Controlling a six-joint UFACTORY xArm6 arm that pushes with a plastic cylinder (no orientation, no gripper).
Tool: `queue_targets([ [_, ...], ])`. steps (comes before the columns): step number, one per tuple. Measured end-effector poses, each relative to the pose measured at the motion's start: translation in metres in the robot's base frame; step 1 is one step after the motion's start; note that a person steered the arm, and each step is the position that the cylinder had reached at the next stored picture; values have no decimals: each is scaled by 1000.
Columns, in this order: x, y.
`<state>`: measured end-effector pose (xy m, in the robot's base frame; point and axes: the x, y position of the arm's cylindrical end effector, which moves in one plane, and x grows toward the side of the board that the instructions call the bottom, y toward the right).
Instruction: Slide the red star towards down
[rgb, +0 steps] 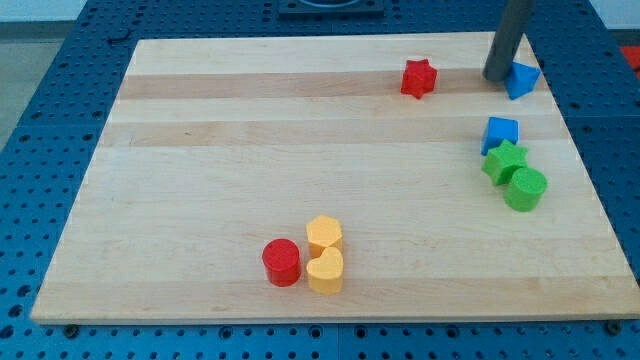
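The red star (419, 78) lies on the wooden board (250, 170) near the view's top, right of centre. My tip (496, 77) stands to the right of the red star, about a block's width or more apart from it. The tip touches or nearly touches the left side of a blue block (522, 79) of unclear shape at the view's top right.
A blue cube (500, 134), a green star (505, 162) and a green cylinder (526, 188) cluster at the view's right. A red cylinder (282, 262), a yellow hexagon-like block (324, 235) and a yellow heart (325, 271) sit at the bottom centre.
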<state>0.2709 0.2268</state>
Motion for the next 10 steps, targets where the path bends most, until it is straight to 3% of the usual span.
queue_targets([
  [1, -40, -10],
  [2, -40, -44],
  [5, 76, -146],
  [8, 83, -141],
  [10, 121, -158],
])
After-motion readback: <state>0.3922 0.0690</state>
